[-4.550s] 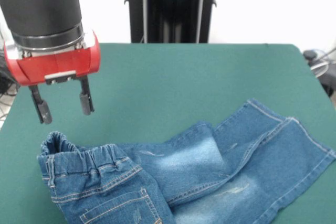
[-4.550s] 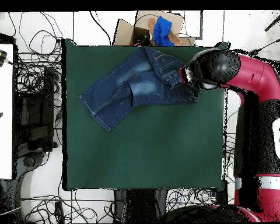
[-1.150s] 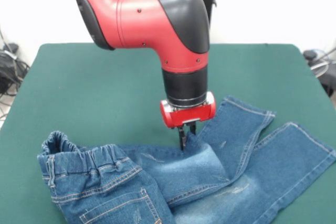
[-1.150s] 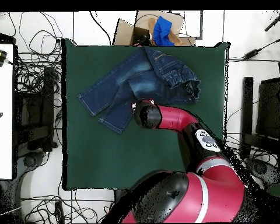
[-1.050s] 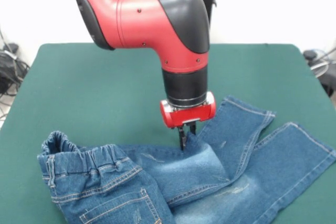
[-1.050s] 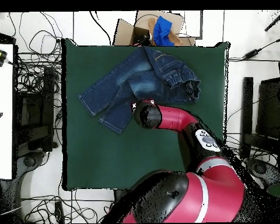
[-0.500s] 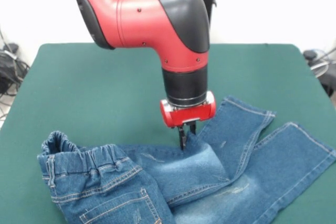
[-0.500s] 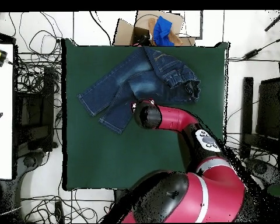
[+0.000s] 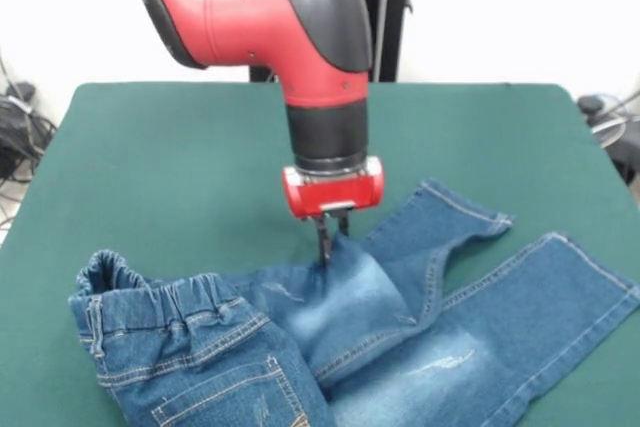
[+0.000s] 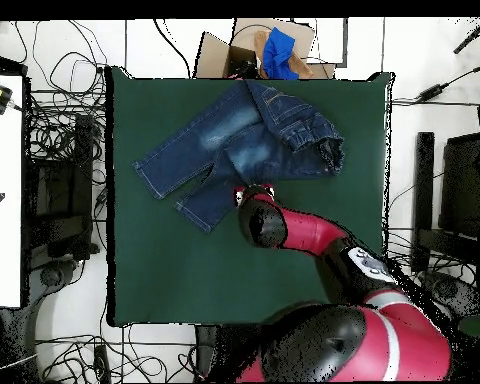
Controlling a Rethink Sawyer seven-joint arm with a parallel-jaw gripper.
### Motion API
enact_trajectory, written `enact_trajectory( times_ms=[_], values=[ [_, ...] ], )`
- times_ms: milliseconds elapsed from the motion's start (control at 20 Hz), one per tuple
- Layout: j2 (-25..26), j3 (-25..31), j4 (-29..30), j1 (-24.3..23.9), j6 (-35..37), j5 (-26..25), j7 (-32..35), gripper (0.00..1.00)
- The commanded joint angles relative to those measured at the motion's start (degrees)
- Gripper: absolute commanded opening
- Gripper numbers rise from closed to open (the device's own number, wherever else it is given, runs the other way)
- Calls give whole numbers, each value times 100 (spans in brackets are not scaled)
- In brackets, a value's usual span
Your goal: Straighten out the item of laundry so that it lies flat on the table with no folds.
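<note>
A green felt-covered table fills the scene, with a white wall behind it and tangled cables on the floor around it in the overhead view. The small blue jeans lie crumpled on the table, on the side farthest from the robot's base. Their elastic waistband bunches up at one end and the two legs spread toward the opposite table edge, one folded partly over the other. The gripper points straight down at the fold of the upper leg, its jaws drawn narrow and pinching a ridge of denim there.
</note>
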Motion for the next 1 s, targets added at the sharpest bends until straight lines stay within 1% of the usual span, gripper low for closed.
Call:
enact_trajectory(
  times_ms=[50, 250, 500, 600, 800, 1000],
  values=[
    [113, -418, 1342, -759, -38, -429, 1067, 0],
    [125, -551, 1669, -1154, -350, -691, 959, 0],
    [521, -581, 1670, -1829, -431, -1130, 690, 0],
    [571, -642, 1748, -2008, -444, -1239, 697, 0],
    [477, -755, 2043, -2192, -425, -1279, 826, 0],
    [260, -850, 2338, -2113, -411, -1158, 933, 0]
  ],
)
